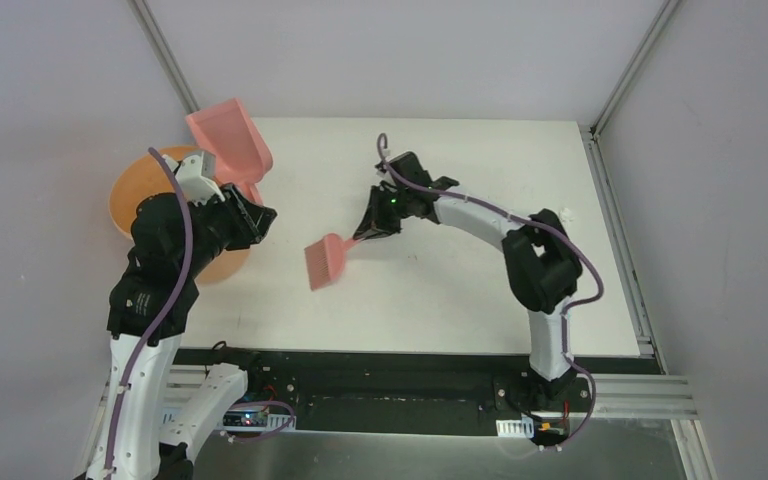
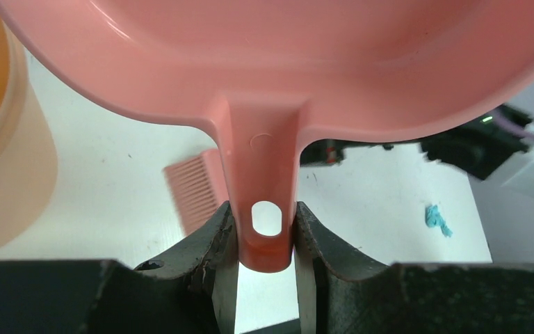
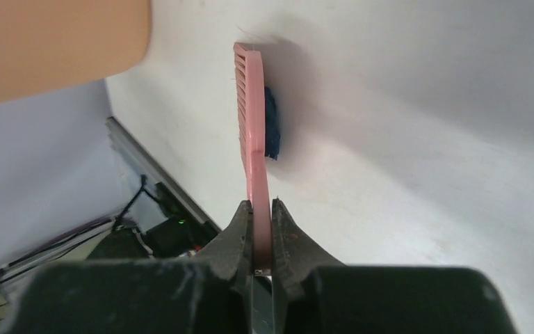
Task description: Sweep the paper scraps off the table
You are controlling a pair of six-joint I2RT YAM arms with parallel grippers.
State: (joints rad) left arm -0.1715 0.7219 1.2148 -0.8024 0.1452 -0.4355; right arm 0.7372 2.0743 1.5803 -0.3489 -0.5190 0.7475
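Paper scraps (image 2: 438, 220), two made out on the table (image 1: 460, 290). Teal wad (image 2: 437, 217) lying loose on bare white tabletop, at 3 o'clock of the left gripper (image 2: 265, 233) in the left wrist view, well apart from the dustpan handle. Dark blue wad (image 3: 271, 131) touching the head of the pink hand brush (image 3: 253, 118), on its 3 o'clock side in the right wrist view. Neither wad made out from above.

Left gripper part-way open, fingers (image 2: 212, 243) clamped on either side of the handle of the pink dustpan (image 2: 285, 62), right at the hanging hole near the handle's end. Seen from above, dustpan over the table's 10 o'clock corner, mouth toward 11 o'clock, handle running back toward 5 o'clock into the claw. The pan does not touch the tabletop. Big orange bucket (image 1: 132, 200) at the table's left edge, about 9 to 10 o'clock, with the dustpan at its 1 o'clock and partly over its rim.

Right gripper (image 3: 262, 223) closed tight on the brush's thin handle, jaws pinching it from both sides. Seen from above, brush head at 7 o'clock of this claw, a little left of the table's middle, down at the white surface.
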